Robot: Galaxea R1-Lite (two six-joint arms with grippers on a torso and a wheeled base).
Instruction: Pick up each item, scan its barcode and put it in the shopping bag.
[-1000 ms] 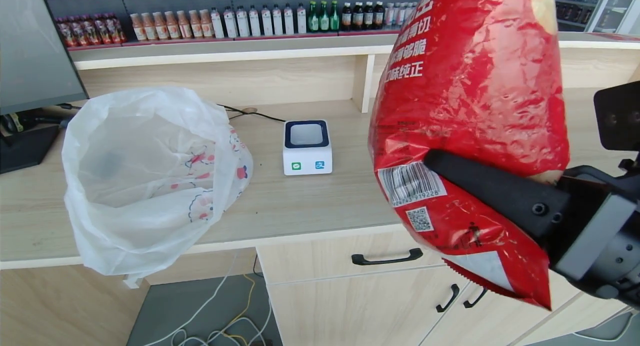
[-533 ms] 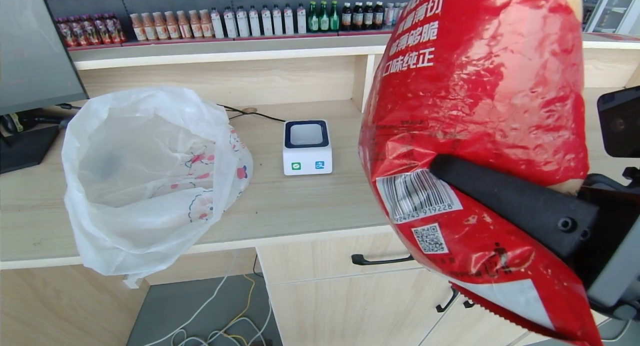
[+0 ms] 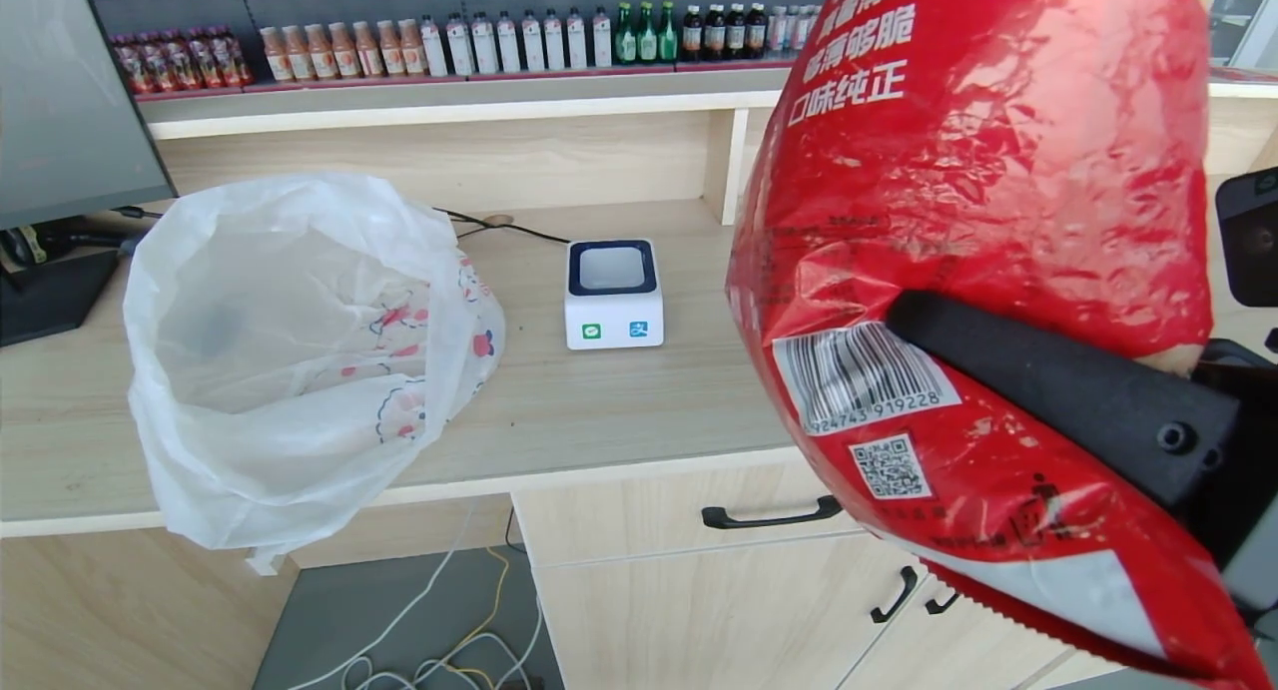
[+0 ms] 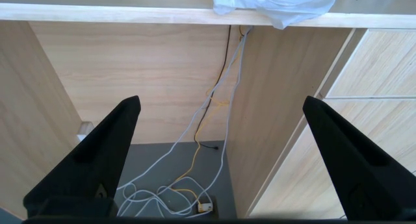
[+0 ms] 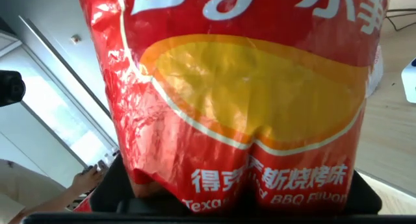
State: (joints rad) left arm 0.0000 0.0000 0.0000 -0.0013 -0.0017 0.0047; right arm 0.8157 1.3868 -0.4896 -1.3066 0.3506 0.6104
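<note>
**Item 1.** Red foil crisp bag [image 3: 978,221] with a yellow panel on its front and a white barcode label [image 3: 859,375] on its back. It is held in the air at the robot's right, above the counter's front edge and well apart from the scanner. The barcode side faces the head camera. Against one second ago, it stands larger in the head view, the barcode has shifted right and a little down, and the lower corner now runs off the picture's edge.

**Item 2.** Right gripper [image 3: 929,326], black, clamped on the crisp bag. One finger lies across the back just beside the barcode. It sits farther right than before.

**Item 3.** Left gripper [image 4: 221,165], black, its fingers spread wide with nothing between them. It is below counter level, facing the cabinet side and the floor cables [image 4: 175,191].

**Item 4.** White translucent plastic shopping bag [image 3: 290,350] with red flower print. It stands open-mouthed on the counter's left part, its base overhanging the front edge. Position unchanged.

**Item 5.** White cube scanner [image 3: 613,293] with a dark-rimmed top window, on the pale wooden counter [image 3: 619,410] between the shopping bag and the crisp bag. Position unchanged.
</note>
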